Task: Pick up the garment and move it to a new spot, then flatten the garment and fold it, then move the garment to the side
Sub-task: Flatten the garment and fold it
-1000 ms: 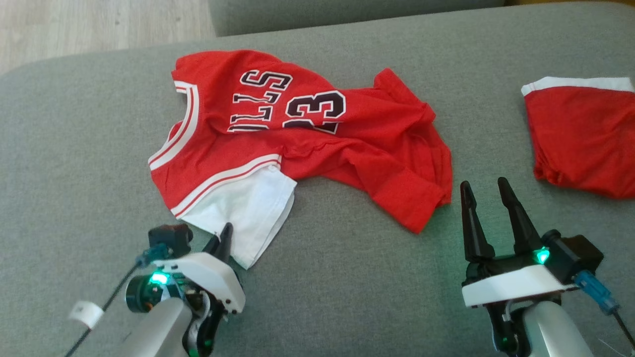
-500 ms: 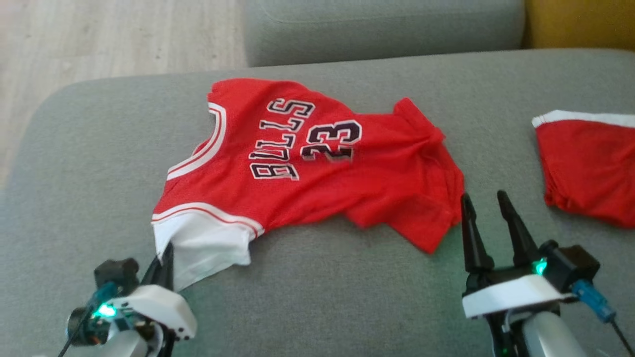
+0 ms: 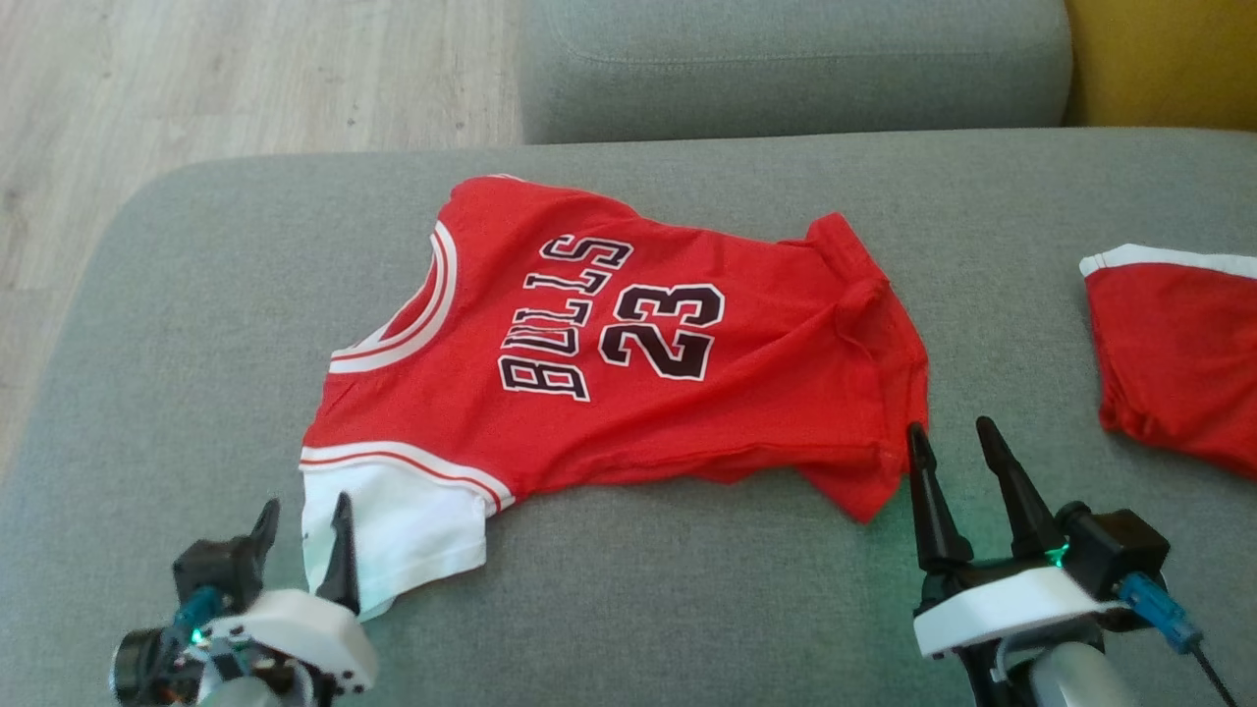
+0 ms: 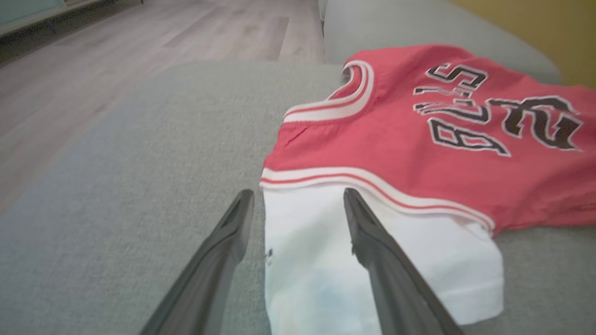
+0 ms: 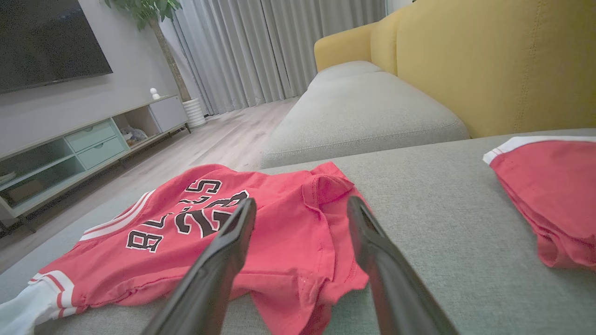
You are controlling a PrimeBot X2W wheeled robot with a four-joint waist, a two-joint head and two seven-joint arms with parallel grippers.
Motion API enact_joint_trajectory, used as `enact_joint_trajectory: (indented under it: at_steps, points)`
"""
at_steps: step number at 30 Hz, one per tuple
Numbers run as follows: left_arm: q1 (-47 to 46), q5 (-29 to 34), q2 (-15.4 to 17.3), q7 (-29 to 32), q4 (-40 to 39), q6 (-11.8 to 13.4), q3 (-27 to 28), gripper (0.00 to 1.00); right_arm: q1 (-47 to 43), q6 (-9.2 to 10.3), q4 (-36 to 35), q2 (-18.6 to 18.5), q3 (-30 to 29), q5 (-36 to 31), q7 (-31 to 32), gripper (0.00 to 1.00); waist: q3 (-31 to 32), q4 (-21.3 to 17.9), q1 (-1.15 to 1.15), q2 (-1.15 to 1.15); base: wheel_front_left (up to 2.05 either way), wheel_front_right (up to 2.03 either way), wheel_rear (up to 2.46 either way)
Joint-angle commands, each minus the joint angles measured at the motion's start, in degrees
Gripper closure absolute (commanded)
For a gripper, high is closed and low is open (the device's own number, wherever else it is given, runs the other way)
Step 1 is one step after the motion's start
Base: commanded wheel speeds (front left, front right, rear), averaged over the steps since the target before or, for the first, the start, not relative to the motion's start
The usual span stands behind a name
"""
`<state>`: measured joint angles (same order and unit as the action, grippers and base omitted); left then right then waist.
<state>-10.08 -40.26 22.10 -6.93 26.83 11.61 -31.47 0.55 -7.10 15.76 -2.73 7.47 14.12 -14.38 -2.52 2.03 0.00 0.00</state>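
While the jersey lies spread, both jaws wide, empty, left over its sleeve

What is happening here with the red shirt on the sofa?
A two-armed robot is working on a red jersey that lies spread, a bit wrinkled, on the grey sofa cushion. Its left tool is open at the white sleeve and its right tool is open at the hem corner. Neither grips the cloth. Another red garment lies to the right.

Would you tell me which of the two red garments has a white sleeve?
The jersey in the middle, printed BULLS 23; the red piece at the right has just a white band.
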Motion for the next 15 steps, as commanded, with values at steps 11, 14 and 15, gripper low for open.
enact_joint_trajectory:
  at_steps: [11, 14, 15]
  points:
    - [0.54, 3.23, -4.20, -7.63, -7.92, 1.24, 2.17, 0.00, 2.24, -0.39, 8.09, -0.15, 3.09, 3.09, -0.62, 0.00, 0.50, 2.44, 0.00, 0.00, 0.00, 0.00, 0.00]
    - [0.82, 3.73, -4.95, -7.77, -8.04, 1.11, 1.83, 0.00, 3.56, -0.39, 10.74, -0.15, 3.39, 4.87, -0.61, 0.00, 0.13, 2.77, 0.00, 0.00, 0.00, 0.00, 0.00]
    - [0.88, 3.90, -5.29, -7.80, -7.92, 0.85, 1.49, 0.00, 4.29, -0.39, 12.05, -0.15, 3.56, 5.80, -0.60, 0.00, -0.02, 2.84, 0.00, 0.00, 0.00, 0.00, 0.00]
